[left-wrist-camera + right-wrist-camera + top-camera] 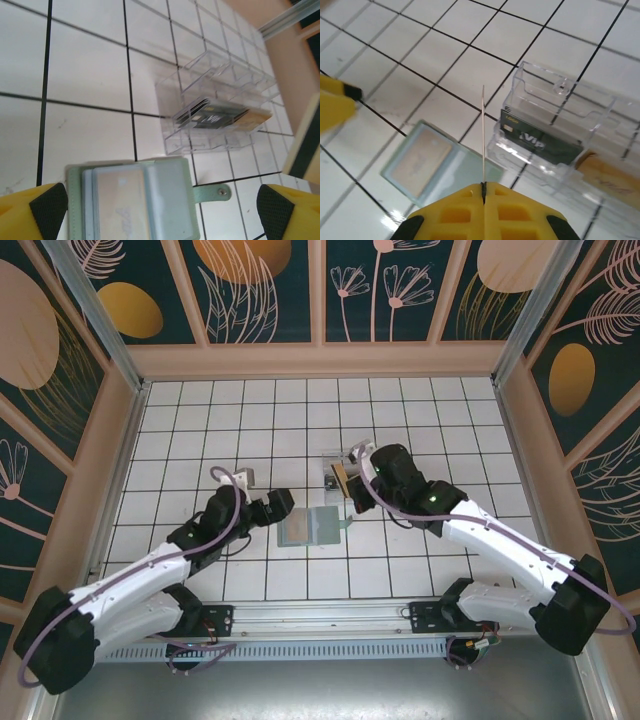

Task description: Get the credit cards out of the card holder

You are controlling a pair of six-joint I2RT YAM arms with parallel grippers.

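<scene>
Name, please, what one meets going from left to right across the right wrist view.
The left end effector's finger → card holder → dark card → tan card; both cards lie in the clear plastic box.

Bright, even light from above. In the overhead view the white tiled table (200, 410) is sharp, with faint, soft shadows beneath the arms. In the left wrist view the held credit card is blurred close to the lens. In the right wrist view the edge-on credit card (483, 135) is crisp, the clear plastic box (560, 130) glints, and glare whitens the lower-left tiles.
</scene>
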